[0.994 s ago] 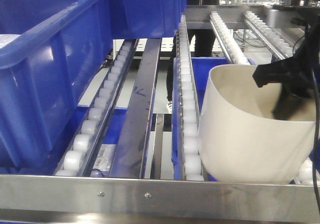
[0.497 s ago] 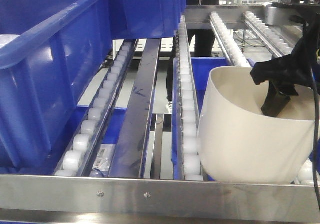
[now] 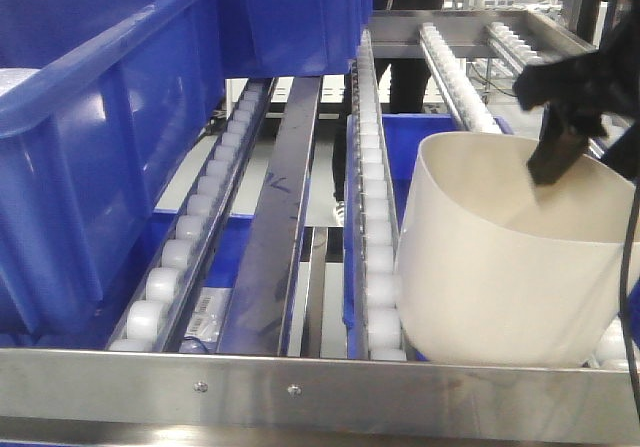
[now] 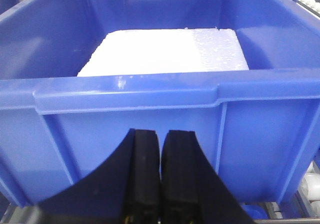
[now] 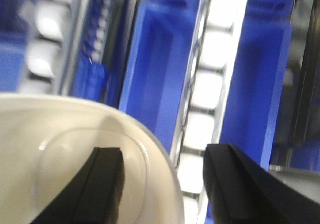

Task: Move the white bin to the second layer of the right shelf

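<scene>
Your white bin (image 3: 500, 267) (glossy, cream, smooth-walled) sits upright on the roller shelf (image 3: 372, 217). Right gripper (image 5: 162, 184) spread, straddling its rim, gripping nothing; left gripper (image 4: 160, 171) closed, empty.

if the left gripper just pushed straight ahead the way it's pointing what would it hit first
Most likely the near wall of the blue crate, which fills the wrist view directly ahead of the shut left gripper. The white foam block lies inside, behind that wall. The gap is hard to judge.
</scene>
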